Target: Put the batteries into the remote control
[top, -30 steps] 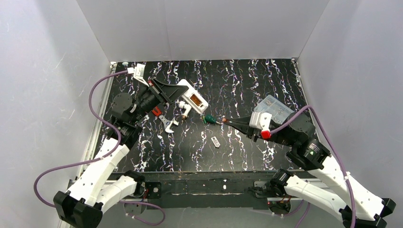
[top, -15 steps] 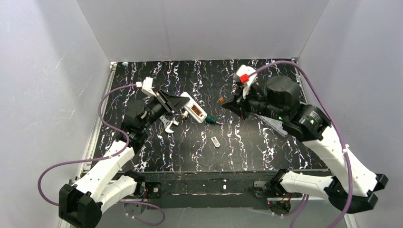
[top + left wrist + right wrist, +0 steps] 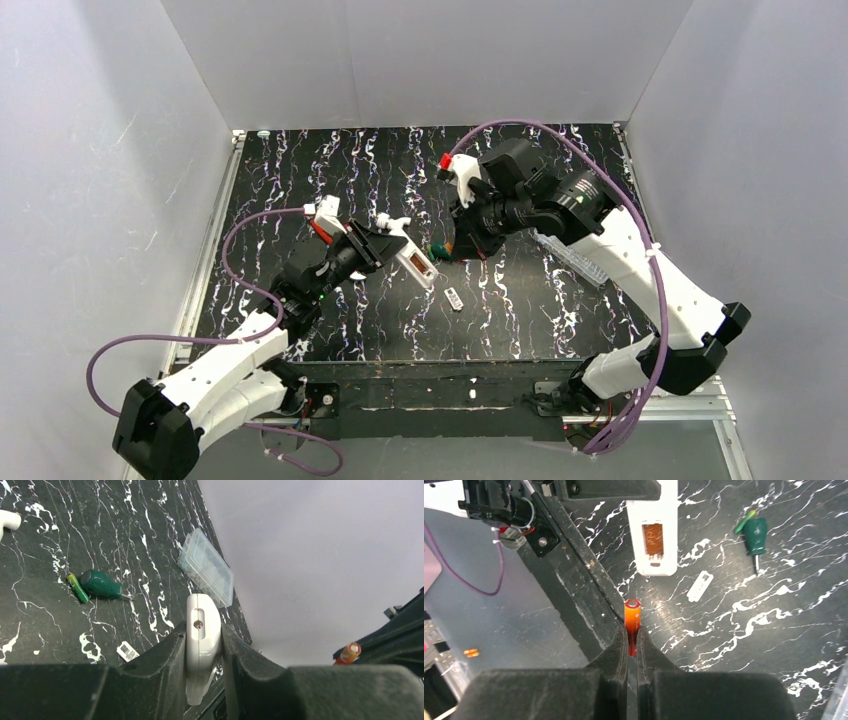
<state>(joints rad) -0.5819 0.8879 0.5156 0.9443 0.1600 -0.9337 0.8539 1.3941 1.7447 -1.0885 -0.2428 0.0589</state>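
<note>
My left gripper (image 3: 202,635) is shut on the white remote control (image 3: 202,647) and holds it edge-up above the table. From above, the remote control (image 3: 412,262) sticks out to the right of the left gripper (image 3: 385,247), its back side up. Its battery bay (image 3: 653,539) shows orange-brown inside. My right gripper (image 3: 632,632) is shut on a red-orange battery (image 3: 632,620) that points out past the fingertips towards the remote control (image 3: 654,560), a short gap away. The right gripper (image 3: 458,243) hangs just right of the remote.
A green-handled screwdriver (image 3: 437,250) lies on the black marbled table (image 3: 520,310) under the right gripper. A small whitish cover plate (image 3: 454,298) lies nearer the front. A clear plastic box (image 3: 575,258) sits to the right, partly under the right arm. A small white part (image 3: 390,222) lies behind the remote.
My right arm has swung from the right side to the table's middle with the battery in its grip. My left arm has brought the remote nearer and to the right.
</note>
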